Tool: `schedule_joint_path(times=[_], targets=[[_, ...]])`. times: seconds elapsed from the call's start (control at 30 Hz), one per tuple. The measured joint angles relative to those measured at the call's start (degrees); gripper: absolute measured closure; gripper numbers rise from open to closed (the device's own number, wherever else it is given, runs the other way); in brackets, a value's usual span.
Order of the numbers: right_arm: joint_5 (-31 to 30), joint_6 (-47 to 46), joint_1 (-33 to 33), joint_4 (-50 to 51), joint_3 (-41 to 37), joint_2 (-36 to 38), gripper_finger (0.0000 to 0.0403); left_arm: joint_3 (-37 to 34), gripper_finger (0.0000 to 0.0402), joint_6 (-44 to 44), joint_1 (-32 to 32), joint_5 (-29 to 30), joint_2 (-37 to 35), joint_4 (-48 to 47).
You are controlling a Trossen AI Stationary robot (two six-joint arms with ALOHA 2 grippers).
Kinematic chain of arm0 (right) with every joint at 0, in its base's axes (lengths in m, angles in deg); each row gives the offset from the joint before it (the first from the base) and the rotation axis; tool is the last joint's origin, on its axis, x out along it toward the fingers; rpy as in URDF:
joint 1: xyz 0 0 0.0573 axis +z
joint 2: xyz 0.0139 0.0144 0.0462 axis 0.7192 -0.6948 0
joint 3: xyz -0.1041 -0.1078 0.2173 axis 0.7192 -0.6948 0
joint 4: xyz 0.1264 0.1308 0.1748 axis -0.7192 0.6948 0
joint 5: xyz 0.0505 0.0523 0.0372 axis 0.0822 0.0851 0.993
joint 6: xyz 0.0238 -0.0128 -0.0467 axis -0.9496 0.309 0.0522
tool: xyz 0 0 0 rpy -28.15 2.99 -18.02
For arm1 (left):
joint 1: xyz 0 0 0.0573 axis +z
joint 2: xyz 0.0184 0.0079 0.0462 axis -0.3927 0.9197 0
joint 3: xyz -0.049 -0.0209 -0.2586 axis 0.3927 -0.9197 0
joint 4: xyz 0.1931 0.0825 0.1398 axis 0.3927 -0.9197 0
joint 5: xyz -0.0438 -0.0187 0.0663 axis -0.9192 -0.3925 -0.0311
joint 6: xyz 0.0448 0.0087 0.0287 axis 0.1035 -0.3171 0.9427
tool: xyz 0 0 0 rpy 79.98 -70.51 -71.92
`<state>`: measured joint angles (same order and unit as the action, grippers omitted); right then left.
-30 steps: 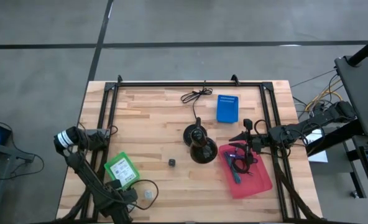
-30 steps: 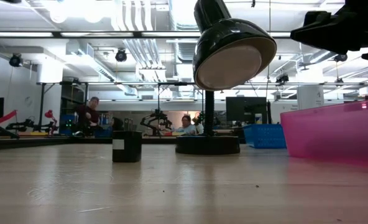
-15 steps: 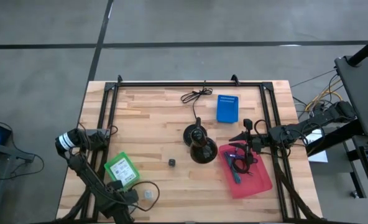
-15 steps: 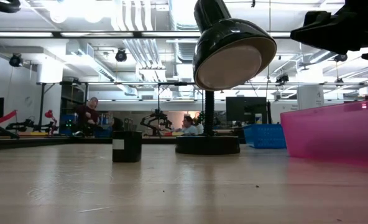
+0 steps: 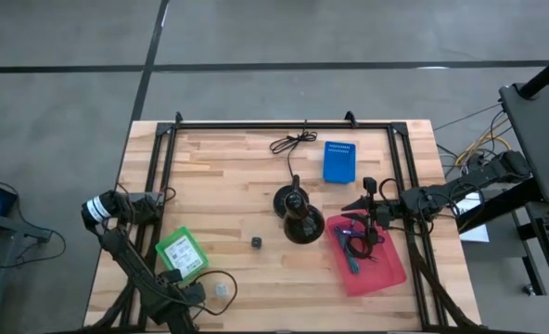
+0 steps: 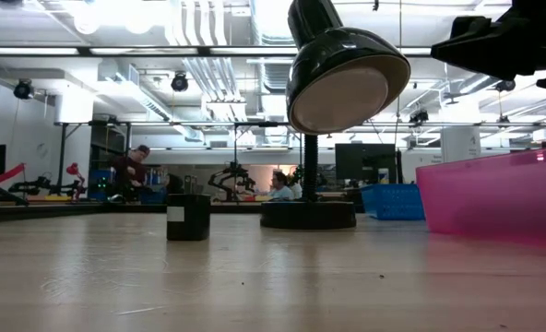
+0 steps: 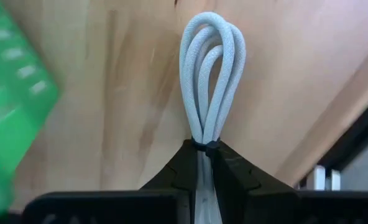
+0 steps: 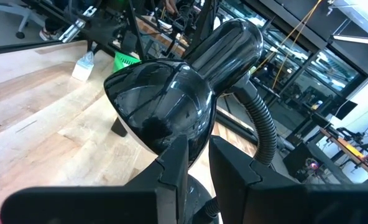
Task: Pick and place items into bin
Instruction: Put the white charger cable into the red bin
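In the left wrist view a coiled pale grey cable bundle (image 7: 209, 68), bound by a thin black tie, lies on the wood with my left gripper (image 7: 202, 149) shut on it. In the high view this gripper (image 5: 176, 306) stands near the table's near left corner. A green basket with a white labelled item in it stands just beside it. A tiny black cube (image 5: 256, 242) rests mid-table, and a black cable (image 5: 291, 143) lies at the far edge. The pink bin (image 5: 390, 271) holds bundled cables. My right gripper (image 5: 353, 206) hovers at the bin's far end, narrowly open and with nothing between its fingers. My left gripper pinches the bundle between its two fingers right at the black tie (image 7: 206, 145). The fingers come from above, pointing almost straight down. One looped end (image 7: 210, 37) sticks out past the fingertips along the wood. I cannot tell whether the bundle is clear of the table.
A black desk lamp (image 5: 298, 218) stands mid-table on its round base, close in front of my right gripper (image 8: 197, 149). A blue box (image 5: 339, 160) lies at the far right. Black rails (image 5: 154, 195) run along the table's sides. People sit in the room beyond (image 6: 130, 171).
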<state>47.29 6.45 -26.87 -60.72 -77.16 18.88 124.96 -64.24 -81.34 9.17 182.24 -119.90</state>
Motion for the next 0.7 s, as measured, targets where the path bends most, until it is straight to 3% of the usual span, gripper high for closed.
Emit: schedule_joint_path(times=[0.2, 0.37, 0.53, 0.7], targets=[[0.02, 0.01, -0.02, 0.00, 0.00, 0.00, 0.0349, 1.57, 0.0385, 0.51, 0.00, 0.42, -3.81, -0.41], [0.02, 0.02, -0.02, -0.02, 0.00, 0.00, 0.0349, 1.90, 0.0385, 0.59, -0.02, 4.97, -8.18, -0.61], [0.02, 0.00, -0.02, -0.02, 0.00, 0.02, 0.0349, 1.95, 0.0385, 4.09, 0.10, 23.81, -12.71, 1.01], [0.02, 0.00, 0.00, 0.00, 0.00, 0.02, 0.0349, 1.95, 0.0385, 20.88, 0.24, 41.46, -14.17, 4.75]])
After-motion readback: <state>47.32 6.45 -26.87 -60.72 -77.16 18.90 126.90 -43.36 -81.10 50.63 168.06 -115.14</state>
